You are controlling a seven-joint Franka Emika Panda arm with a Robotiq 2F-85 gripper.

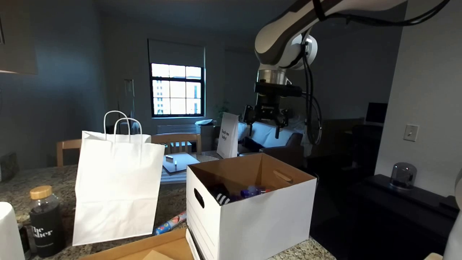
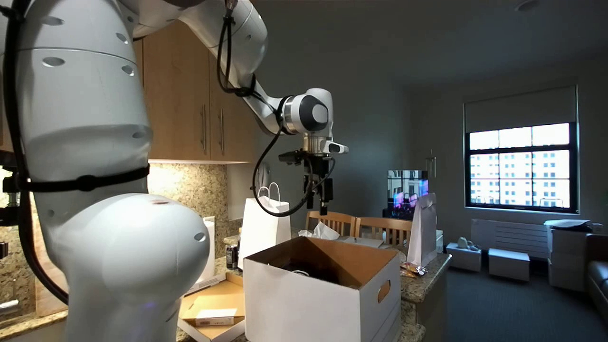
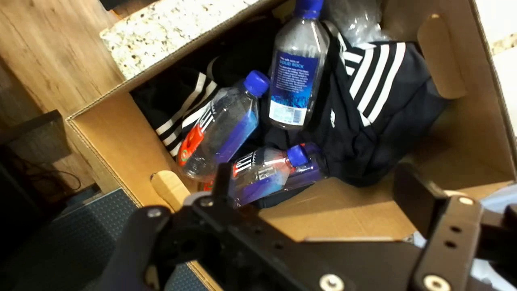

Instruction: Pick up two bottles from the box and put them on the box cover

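The white box [image 1: 267, 216] with brown inner walls sits on the counter in both exterior views. Inside it, in the wrist view, lie clear blue-capped bottles: one label-up at the top [image 3: 293, 87], a tilted bottle [image 3: 230, 125] left of it, and a lower bottle [image 3: 262, 173] overlapping what looks like a further one. Beside the box rests a shallow brown-lined tray, apparently the box cover [image 2: 190, 311], with flat packages in it. My gripper [image 1: 264, 133] hangs above the box, pointing down, jaws wide apart and nothing between them. Its left finger [image 3: 223, 180] partly covers the lower bottle in the wrist view.
Dark clothes with white stripes [image 3: 375, 81] and clear plastic [image 3: 355, 20] share the box. A tall white paper bag [image 1: 119, 191] and a drink bottle with a wooden lid [image 1: 45, 220] stand nearby. A colourful tube [image 1: 171, 222] lies by the box.
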